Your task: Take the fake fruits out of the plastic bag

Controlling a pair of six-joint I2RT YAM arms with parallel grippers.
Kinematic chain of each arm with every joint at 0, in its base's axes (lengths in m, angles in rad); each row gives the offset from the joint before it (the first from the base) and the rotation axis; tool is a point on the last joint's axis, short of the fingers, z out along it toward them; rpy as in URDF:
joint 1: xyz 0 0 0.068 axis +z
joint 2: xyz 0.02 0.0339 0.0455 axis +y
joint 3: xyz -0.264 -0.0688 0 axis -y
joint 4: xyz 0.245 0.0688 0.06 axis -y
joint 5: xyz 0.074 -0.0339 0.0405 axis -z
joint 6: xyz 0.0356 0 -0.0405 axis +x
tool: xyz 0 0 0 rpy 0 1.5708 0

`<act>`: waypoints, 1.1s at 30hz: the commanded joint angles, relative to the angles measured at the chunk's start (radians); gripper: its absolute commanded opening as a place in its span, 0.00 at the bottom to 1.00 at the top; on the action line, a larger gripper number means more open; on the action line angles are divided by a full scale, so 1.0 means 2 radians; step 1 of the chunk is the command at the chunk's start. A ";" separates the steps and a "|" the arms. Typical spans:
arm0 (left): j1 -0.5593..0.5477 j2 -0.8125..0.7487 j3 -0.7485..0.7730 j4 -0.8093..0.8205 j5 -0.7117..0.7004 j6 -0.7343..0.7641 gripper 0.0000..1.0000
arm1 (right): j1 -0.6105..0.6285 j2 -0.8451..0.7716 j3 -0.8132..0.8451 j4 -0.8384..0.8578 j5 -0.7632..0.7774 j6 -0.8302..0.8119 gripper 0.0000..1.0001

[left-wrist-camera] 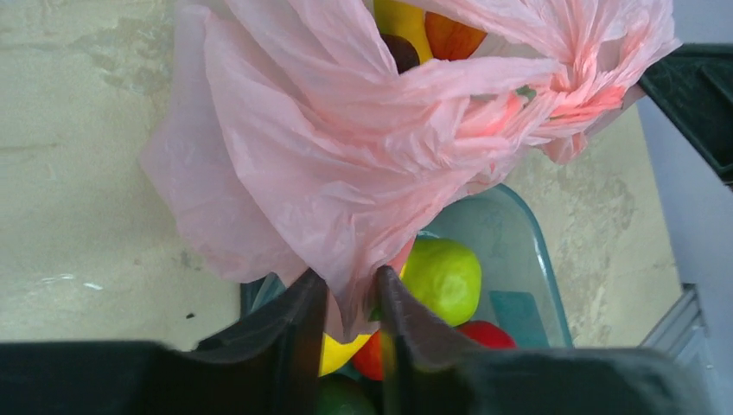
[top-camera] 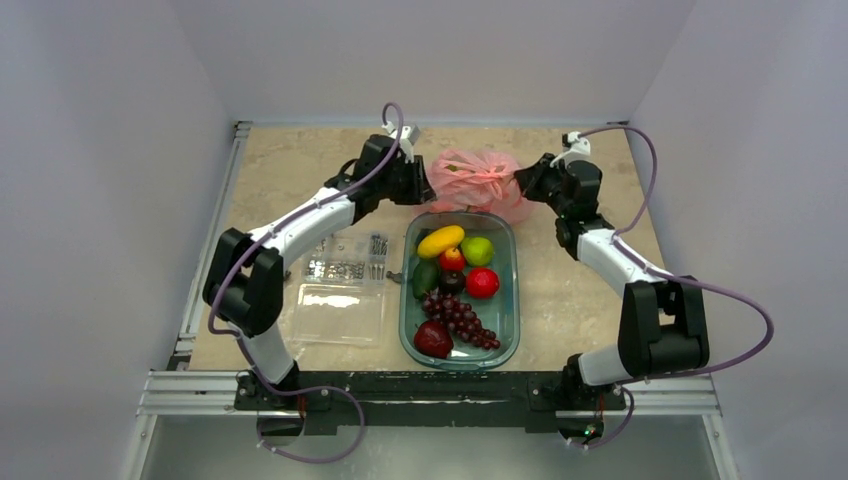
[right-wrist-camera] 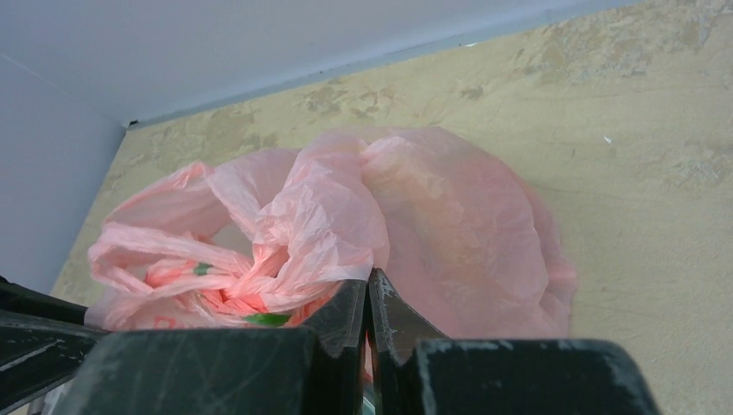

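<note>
Behind the tray [top-camera: 404, 300] on the surface [top-camera: 290, 170], the plastic bag [top-camera: 478, 180] is pinched by the right pincer only, the left pincer [left-wrist-camera: 350, 296] being slightly open, probably to open it around the fake fruits [left-wrist-camera: 453, 36].

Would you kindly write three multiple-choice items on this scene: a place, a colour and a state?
1. Where does the pink bag lie? A at the tray's far end; B beside the arm bases; C at the table's left edge.
2. What colour is the tray's grape bunch? A green; B dark purple; C yellow.
3. How is the left end effector? A shut, empty; B slightly open at the bag; C holding a banana.
Answers: A, it lies just beyond the tray; B, the bunch looks dark purple; B, bag film is loose between its parted fingers.
</note>
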State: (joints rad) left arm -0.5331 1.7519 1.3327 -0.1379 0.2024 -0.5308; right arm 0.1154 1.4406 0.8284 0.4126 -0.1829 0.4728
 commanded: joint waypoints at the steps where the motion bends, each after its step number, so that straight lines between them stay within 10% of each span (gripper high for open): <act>1: -0.010 -0.038 0.044 -0.058 -0.036 0.031 0.37 | 0.010 -0.005 0.031 -0.016 0.000 -0.044 0.00; 11: -0.107 -0.093 0.013 0.007 -0.319 0.299 0.75 | 0.021 0.012 0.051 -0.026 -0.015 -0.061 0.00; 33: -0.127 0.128 0.219 -0.043 -0.361 0.378 0.72 | 0.021 0.014 0.060 -0.029 -0.029 -0.073 0.00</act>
State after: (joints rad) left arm -0.7822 1.8965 1.5967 -0.1612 -0.4019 0.2287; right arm 0.1516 1.4822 0.9062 0.3500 -0.2211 0.3527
